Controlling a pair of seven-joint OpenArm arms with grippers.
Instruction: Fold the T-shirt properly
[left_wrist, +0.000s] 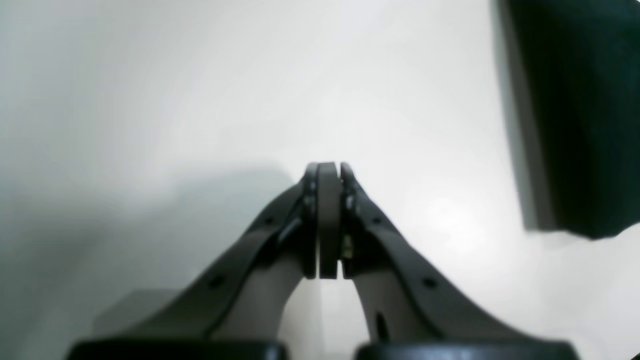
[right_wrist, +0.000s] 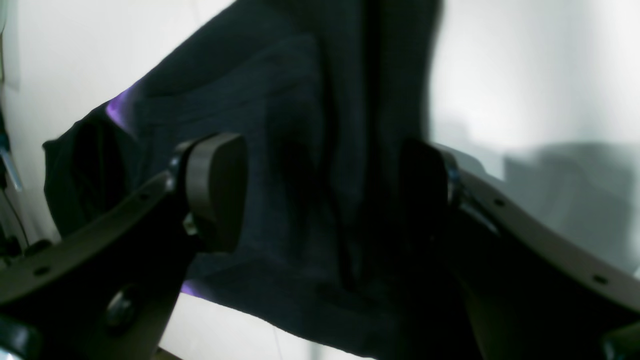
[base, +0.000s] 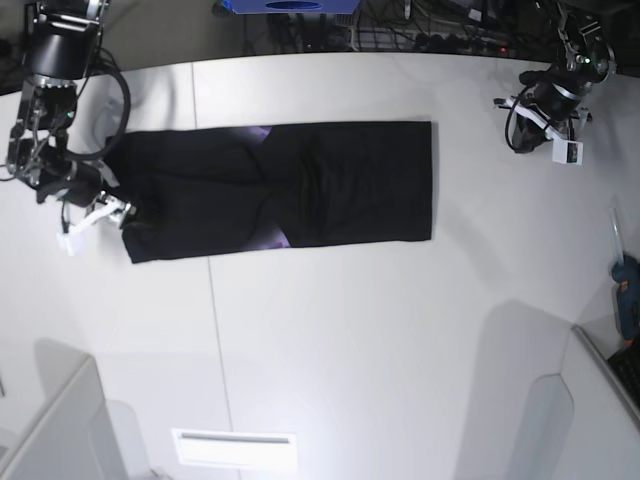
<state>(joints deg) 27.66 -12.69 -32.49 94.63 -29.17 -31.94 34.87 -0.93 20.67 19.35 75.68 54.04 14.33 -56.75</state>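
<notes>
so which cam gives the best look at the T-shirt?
The base view: the whole T-shirt lies there as a long black band on the table. The right wrist view shows only close-up dark cloth with purple slivers between the open right tool. The left wrist view catches just one black corner.

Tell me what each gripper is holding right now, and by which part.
Nothing is held. The left gripper is shut on nothing above bare table; the right gripper is open over the T-shirt, at its end.
</notes>
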